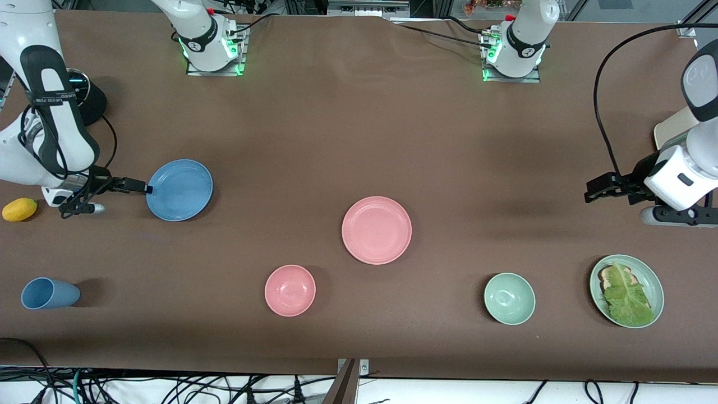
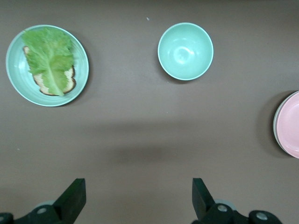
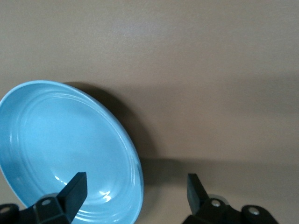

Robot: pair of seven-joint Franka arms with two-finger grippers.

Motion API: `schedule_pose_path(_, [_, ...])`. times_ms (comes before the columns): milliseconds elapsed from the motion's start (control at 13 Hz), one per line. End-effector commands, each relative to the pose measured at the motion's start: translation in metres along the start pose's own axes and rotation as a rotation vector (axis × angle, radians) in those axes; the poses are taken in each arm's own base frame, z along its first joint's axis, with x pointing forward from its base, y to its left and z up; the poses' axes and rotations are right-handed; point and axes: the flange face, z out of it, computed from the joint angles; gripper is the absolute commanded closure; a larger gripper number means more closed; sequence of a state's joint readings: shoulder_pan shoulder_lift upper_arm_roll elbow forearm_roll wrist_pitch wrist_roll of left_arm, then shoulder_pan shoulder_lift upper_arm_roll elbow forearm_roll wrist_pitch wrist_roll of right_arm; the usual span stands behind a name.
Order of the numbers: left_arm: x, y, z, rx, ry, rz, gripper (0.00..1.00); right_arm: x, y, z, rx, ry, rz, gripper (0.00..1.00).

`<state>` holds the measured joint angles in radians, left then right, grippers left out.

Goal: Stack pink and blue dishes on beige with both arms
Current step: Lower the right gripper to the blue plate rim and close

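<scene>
The sky blue plate (image 1: 182, 191) lies at the right arm's end of the table. My right gripper (image 1: 143, 187) is open at its edge. In the right wrist view one finger (image 3: 74, 189) is over the blue plate (image 3: 60, 149) and the other stands outside the rim. The pink plate (image 1: 376, 230) lies mid-table and shows at the edge of the left wrist view (image 2: 289, 126). A cream-beige plate (image 1: 670, 130) is mostly hidden by the left arm. My left gripper (image 1: 592, 191) (image 2: 138, 184) hangs open over bare table.
A pink bowl (image 1: 290, 290), a blue cup (image 1: 47, 293), a pale green bowl (image 1: 509, 298) and a pale green plate (image 1: 645, 278) with lettuce on toast line the side nearest the front camera. A yellow fruit (image 1: 19, 209) lies beside the right gripper.
</scene>
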<state>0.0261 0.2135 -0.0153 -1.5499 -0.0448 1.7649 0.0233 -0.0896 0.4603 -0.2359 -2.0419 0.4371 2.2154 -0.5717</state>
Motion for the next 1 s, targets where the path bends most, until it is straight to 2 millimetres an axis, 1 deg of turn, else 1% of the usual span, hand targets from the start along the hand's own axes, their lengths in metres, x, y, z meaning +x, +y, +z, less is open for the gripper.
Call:
schedule_pose_path(0, [-0.012, -0.004, -0.027, 0.024, 0.023, -0.008, 0.0, 0.009, 0.007, 0.006, 0.013, 0.012, -0.046, 0.15])
schedule_pose_path(77, [-0.02, -0.004, -0.032, 0.024, -0.006, -0.011, 0.0, 0.009, 0.007, 0.009, 0.013, 0.007, -0.047, 0.22])
schedule_pose_path(153, [-0.026, -0.001, -0.031, 0.027, -0.049, -0.011, 0.0, 0.012, 0.004, 0.008, 0.011, 0.008, -0.056, 0.37])
schedule_pose_path(230, [-0.031, 0.002, -0.035, 0.027, -0.063, -0.005, 0.0, 0.013, 0.005, 0.012, 0.012, 0.0, -0.056, 0.47])
schedule_pose_path(307, [-0.031, 0.003, -0.034, 0.027, -0.065, -0.001, 0.0, 0.014, 0.006, 0.016, 0.011, -0.005, -0.055, 0.53])
schedule_pose_path(460, [-0.031, -0.003, -0.034, 0.026, -0.066, -0.004, 0.0, 0.016, 0.006, 0.018, 0.014, -0.012, -0.056, 0.64])
schedule_pose_path(536, [-0.032, -0.006, -0.034, 0.016, -0.07, -0.012, 0.0, 0.016, 0.007, 0.02, 0.014, -0.016, -0.058, 0.64])
schedule_pose_path(613, [-0.036, -0.004, -0.035, 0.017, -0.098, -0.009, 0.0, 0.016, 0.007, 0.025, 0.015, -0.024, -0.06, 0.71])
schedule_pose_path(690, [-0.041, 0.001, -0.034, 0.021, -0.125, 0.002, 0.0, 0.016, 0.007, 0.025, 0.015, -0.024, -0.062, 0.78])
schedule_pose_path(843, [-0.044, 0.005, -0.039, 0.024, -0.122, 0.013, 0.0, 0.016, 0.008, 0.025, 0.017, -0.024, -0.077, 0.99])
schedule_pose_path(920, [-0.044, 0.004, -0.038, 0.024, -0.124, 0.011, 0.0, 0.016, 0.007, 0.024, 0.017, -0.025, -0.086, 1.0])
